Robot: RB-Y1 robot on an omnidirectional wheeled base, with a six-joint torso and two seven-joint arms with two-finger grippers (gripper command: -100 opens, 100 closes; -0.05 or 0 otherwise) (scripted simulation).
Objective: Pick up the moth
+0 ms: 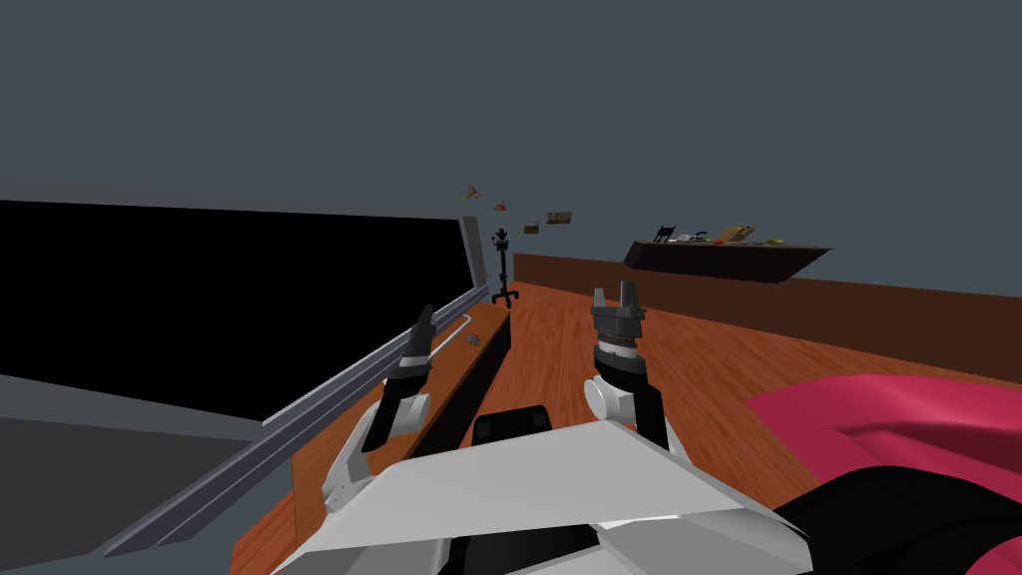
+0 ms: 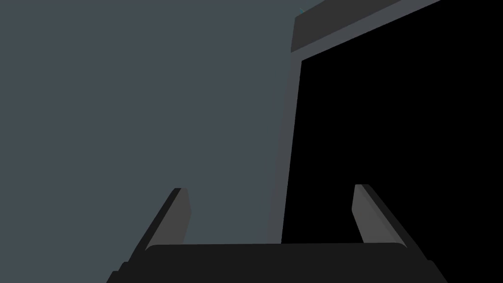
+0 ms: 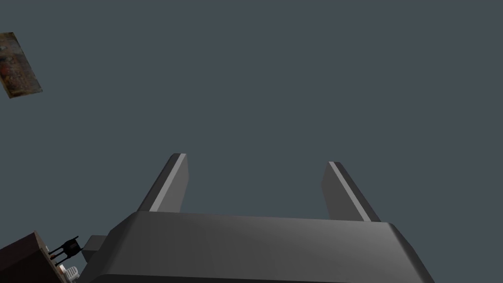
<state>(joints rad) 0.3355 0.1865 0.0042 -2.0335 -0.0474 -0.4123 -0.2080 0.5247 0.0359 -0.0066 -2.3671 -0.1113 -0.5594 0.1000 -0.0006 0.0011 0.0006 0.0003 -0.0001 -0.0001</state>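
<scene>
Both claws released: left claw point(image 1: 424, 321) sits nearest the moth point(image 1: 472, 340), a small grey speck on the wood desk point(image 1: 451, 377) just ahead, so I'd tip down, approach slow fr above, pinch gently w/ right claw point(image 1: 614, 296) idle.

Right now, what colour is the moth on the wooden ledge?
The moth looks grey; the head view shows it best.

Right tool point(image 3: 256, 160), fingers wide apart, before a plain grey wall point(image 3: 294, 73)
</scene>
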